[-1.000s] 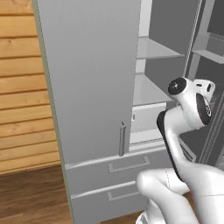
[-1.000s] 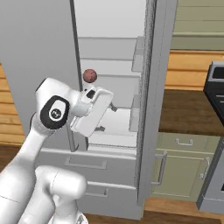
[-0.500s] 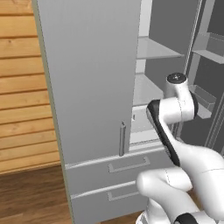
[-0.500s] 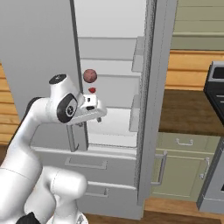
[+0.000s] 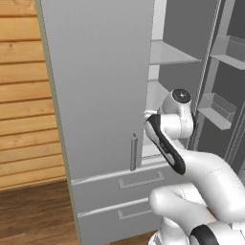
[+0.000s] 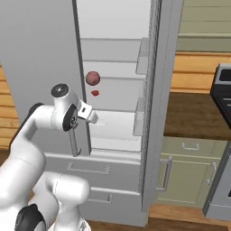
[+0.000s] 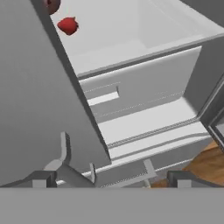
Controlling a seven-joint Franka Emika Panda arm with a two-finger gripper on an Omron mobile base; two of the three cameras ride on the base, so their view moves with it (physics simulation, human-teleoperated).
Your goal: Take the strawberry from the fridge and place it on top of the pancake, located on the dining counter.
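the arm (image 5: 167, 143) has swung left and folded in on itself since a second ago: its wrist, which sat out to the right of the open fridge (image 6: 115, 126), is now tucked up beside the edge of the closed left door (image 5: 95, 86). the gripper (image 6: 90, 113) has turned with it and now points into the compartment, below the strawberry (image 6: 94, 93) and the brownish ball (image 6: 93, 77). both of those, the strawberry hidden by the arm before, now show clear above it.
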